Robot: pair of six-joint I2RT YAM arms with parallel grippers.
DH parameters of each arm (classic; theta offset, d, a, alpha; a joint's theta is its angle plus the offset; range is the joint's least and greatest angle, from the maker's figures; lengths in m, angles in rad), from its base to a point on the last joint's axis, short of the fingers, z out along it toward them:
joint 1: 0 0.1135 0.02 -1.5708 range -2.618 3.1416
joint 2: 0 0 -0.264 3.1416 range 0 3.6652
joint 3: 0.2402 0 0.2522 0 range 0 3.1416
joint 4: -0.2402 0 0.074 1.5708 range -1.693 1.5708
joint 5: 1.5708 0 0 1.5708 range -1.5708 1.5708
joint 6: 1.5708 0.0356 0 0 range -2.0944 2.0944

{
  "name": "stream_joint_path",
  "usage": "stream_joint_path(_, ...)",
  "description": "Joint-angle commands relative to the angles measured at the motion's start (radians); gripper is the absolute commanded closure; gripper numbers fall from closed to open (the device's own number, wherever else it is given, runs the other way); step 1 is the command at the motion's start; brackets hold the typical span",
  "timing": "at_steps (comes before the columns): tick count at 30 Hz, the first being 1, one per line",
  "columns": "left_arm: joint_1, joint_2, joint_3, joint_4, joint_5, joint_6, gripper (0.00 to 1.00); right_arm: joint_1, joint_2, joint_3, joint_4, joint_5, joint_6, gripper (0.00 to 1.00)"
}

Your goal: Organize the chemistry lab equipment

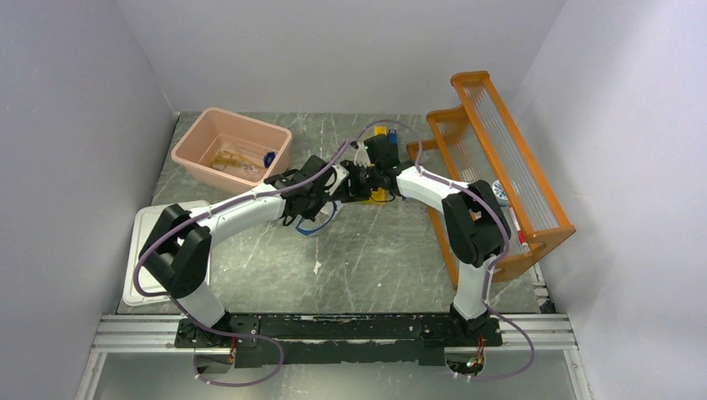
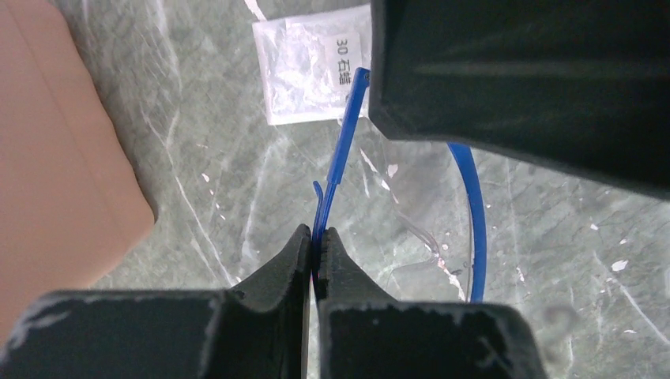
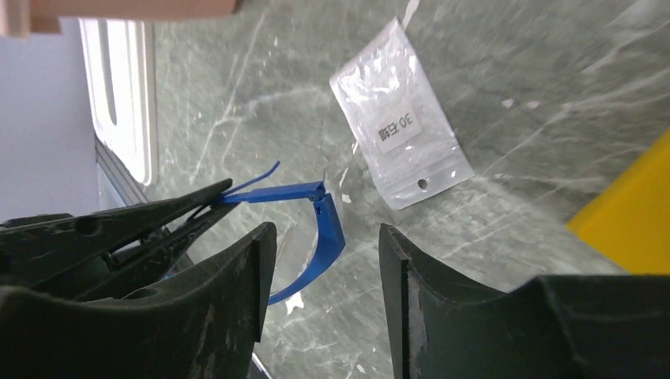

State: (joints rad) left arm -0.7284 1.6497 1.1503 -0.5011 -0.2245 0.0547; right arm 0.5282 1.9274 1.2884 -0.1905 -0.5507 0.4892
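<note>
Beyond goggles [image 3: 276, 192], white packet [image 3: 401, 118]; right claw [image 3: 324, 237] gapes around them.

The green marbled counter [image 1: 375, 258] is carrying a pink tub [image 1: 208, 173], white lid [image 1: 132, 283], orange rack [image 1: 546, 233] and flat-lying white packet [image 2: 304, 71].

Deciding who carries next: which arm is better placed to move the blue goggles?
Left, probably: the left gripper is shut on the goggles at the blue temple, while the right gripper is open, holding nothing.
</note>
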Motion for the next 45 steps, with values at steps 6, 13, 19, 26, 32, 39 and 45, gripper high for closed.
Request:
stream_joint_path(6,0.048,0.019,0.137,-0.021,0.061,-0.048,0.95,-0.095,-0.22,-0.063,0.153,0.127,0.012,0.45)
stream_joint_path(13,0.246,-0.013,0.25,0.009,0.214,-0.192,0.95,-0.136,-0.347,-0.133,0.279,0.25,0.028,0.44)
stream_joint_path(19,0.432,-0.037,0.302,0.055,0.172,-0.387,0.95,-0.149,-0.328,-0.116,0.266,0.273,0.02,0.44)
stream_joint_path(26,0.581,-0.015,0.327,0.042,-0.037,-0.606,0.95,-0.15,-0.294,-0.107,0.275,0.266,0.028,0.45)
stream_joint_path(32,0.645,0.088,0.359,-0.018,-0.202,-0.865,0.95,-0.15,-0.278,-0.087,0.266,0.268,-0.023,0.45)
stream_joint_path(39,0.659,0.305,0.509,-0.165,-0.299,-1.07,0.95,-0.15,-0.287,-0.068,0.216,0.309,-0.089,0.45)
stream_joint_path(45,0.658,0.42,0.588,-0.202,-0.349,-1.187,0.95,-0.148,-0.277,-0.058,0.195,0.326,-0.118,0.45)
